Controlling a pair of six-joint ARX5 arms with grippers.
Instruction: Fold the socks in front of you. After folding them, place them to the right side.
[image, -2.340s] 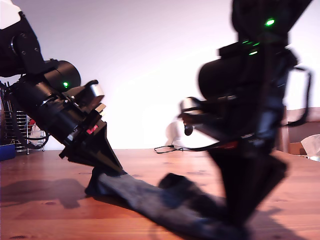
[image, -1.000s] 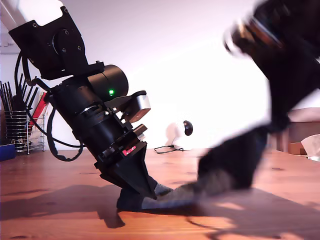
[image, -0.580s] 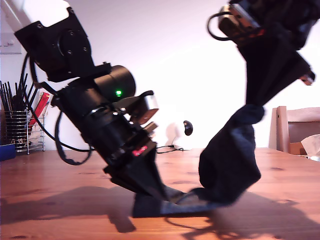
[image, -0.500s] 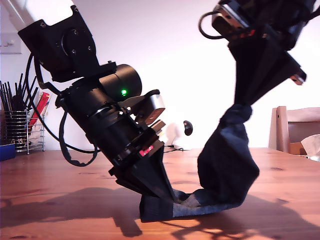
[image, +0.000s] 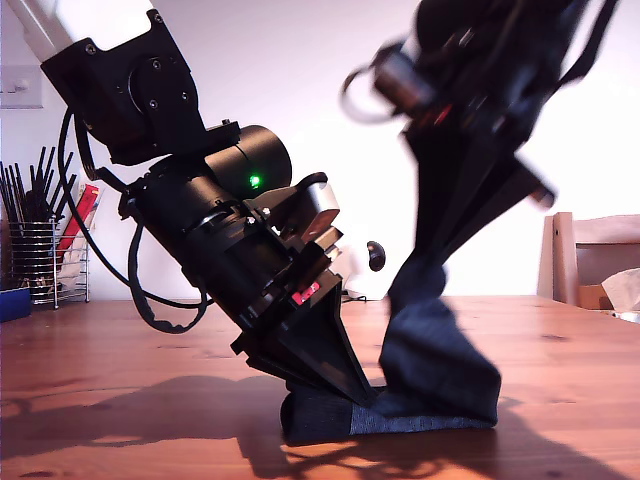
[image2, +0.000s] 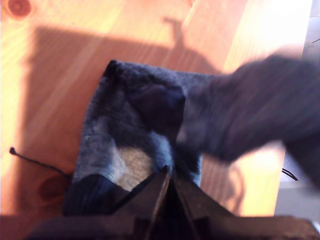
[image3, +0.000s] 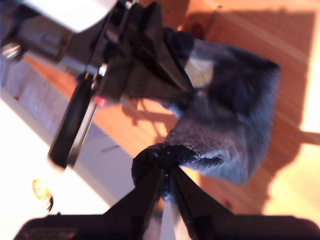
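The dark blue-grey socks (image: 440, 350) lie partly on the wooden table (image: 120, 340), one end flat and the other lifted. My first gripper (image: 365, 398), on the arm at the exterior view's left, is shut on the flat end and presses it to the table. In the first wrist view its tips (image2: 167, 172) pinch the socks (image2: 130, 135) near a pale grey patch. My second gripper (image: 425, 270), blurred, is shut on the raised end, holding it just above the flat part. The second wrist view shows its tips (image3: 166, 162) on the bunched socks (image3: 225, 120).
A wire rack (image: 35, 260) with dark utensils and a blue container (image: 12, 302) stand at the exterior view's far left. A wooden chair (image: 590, 255) and something white (image: 620, 290) are at its right. A cable (image: 335, 297) lies at the table's back.
My second gripper has swung down and toward the exterior view's left, bringing the raised sock end over the pinned end. My first gripper has edged slightly to that view's right.
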